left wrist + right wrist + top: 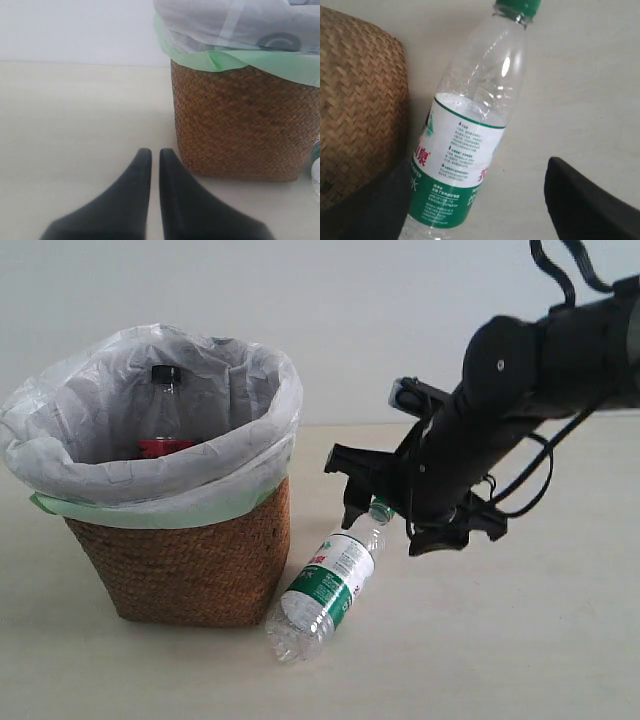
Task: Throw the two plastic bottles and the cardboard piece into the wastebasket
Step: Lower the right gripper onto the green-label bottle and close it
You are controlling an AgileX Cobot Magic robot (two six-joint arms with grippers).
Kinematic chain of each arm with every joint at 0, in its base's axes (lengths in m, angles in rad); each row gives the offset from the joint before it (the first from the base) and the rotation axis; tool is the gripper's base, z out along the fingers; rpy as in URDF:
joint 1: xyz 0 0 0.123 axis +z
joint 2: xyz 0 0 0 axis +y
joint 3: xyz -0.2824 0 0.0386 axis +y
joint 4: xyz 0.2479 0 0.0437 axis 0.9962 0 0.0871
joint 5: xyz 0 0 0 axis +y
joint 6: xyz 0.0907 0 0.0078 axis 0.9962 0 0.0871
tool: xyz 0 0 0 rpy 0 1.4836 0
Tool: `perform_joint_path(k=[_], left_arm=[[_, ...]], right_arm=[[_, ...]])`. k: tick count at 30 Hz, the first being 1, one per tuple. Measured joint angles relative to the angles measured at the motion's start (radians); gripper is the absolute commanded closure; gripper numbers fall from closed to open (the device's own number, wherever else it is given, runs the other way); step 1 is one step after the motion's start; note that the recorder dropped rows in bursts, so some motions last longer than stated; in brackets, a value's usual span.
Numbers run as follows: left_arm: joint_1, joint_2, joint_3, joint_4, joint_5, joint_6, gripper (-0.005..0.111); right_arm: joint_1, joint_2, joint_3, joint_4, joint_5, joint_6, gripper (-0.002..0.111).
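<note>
The spread right gripper (392,520) hangs over the green-capped bottle (325,585) at the wastebasket's (190,560) 4 o'clock. Pinching its tapered neck could squirt it away. The left gripper (155,156) is pressed together.

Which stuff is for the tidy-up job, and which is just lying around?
For the job:
brown woven wicker wastebasket, white-lined
clear plastic black-capped, red-labelled bottle inside it
clear plastic green-capped bottle outside, beside it

Just lying about:
only the pale tabletop
</note>
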Motion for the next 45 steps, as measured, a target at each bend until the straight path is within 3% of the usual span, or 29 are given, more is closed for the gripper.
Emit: perform_joint_path(k=[3,13,36,38,42,43,45], left_arm=[[0.0,0.0,0.0,0.0,0.0,0.0,0.101],[0.0,0.0,0.0,0.0,0.0,0.0,0.101],[0.0,0.0,0.0,0.0,0.0,0.0,0.101],[0.0,0.0,0.0,0.0,0.0,0.0,0.101],[0.0,0.0,0.0,0.0,0.0,0.0,0.101],[0.0,0.0,0.0,0.0,0.0,0.0,0.101],[0.0,0.0,0.0,0.0,0.0,0.0,0.101]], right_arm=[[0.0,0.0,0.121,0.099,-0.154,-0.017,0.042],[0.076,0.0,0.162,0.163,-0.34,-0.014,0.042],[0.134,0.151,0.171,0.173,-0.434,0.005,0.043],[0.134,0.163,0.171,0.169,-0.436,0.003,0.054],[0.134,0.168,0.171,0.165,-0.443,-0.029,0.101],[0.134,0.168,0.171,0.165,-0.441,-0.04,0.108],[0.134,0.161,0.171,0.156,-0.424,-0.067,0.107]])
